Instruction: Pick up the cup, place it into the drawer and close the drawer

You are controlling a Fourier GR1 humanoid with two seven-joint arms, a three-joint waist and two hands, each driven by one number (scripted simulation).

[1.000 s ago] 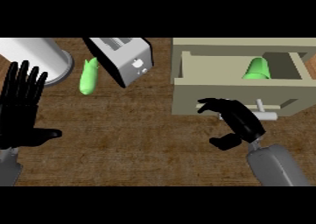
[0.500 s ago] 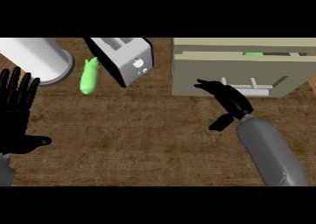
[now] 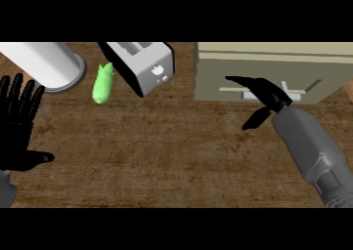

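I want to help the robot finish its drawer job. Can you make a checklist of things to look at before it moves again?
1. Beige drawer front flush with its cabinet: ok.
2. Green cup inside: cannot tell, nothing of it shows.
3. Right hand against the drawer's pale handle: ok, fingers straight.
4. Left hand open at the left edge, resting: ok.
5. Silver toaster and green bottle-shaped thing away from the drawer: ok.

Right hand (image 3: 262, 93) presses the closed drawer (image 3: 269, 75).

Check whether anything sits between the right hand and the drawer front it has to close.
Nothing visible does. The right hand is already at the drawer front, fingers over the handle. The toaster stands off to the side.
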